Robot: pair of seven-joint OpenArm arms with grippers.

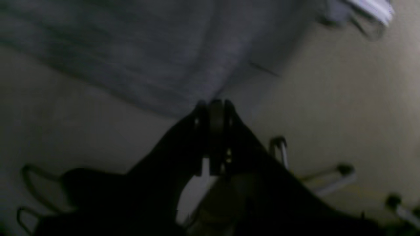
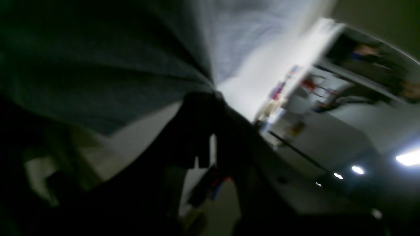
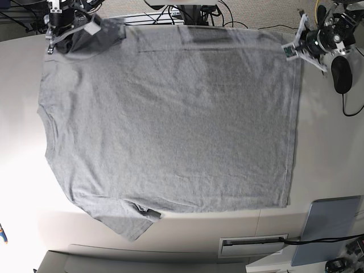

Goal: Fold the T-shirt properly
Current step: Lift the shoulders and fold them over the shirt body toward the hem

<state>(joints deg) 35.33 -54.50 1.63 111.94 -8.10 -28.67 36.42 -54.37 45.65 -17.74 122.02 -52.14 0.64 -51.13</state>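
While the T-shirt (image 3: pixel 170 119) lies spread flat across the pale counter (image 3: pixel 330 142), plain side up, the right gripper (image 3: pixel 60 35) at the base view's top left is clamped on a corner of cloth near the sleeve. At the top right, the left gripper (image 3: pixel 291 51) pinches the hem corner, its jaws closed on grey fabric in the wrist view.

The T-shirt (image 3: pixel 170 119) covers most of the desk (image 3: pixel 330 148). Bare room lies along the right side and front left. A grey-blue pad (image 3: pixel 327 227) and black cables (image 3: pixel 347 96) block the right edge.
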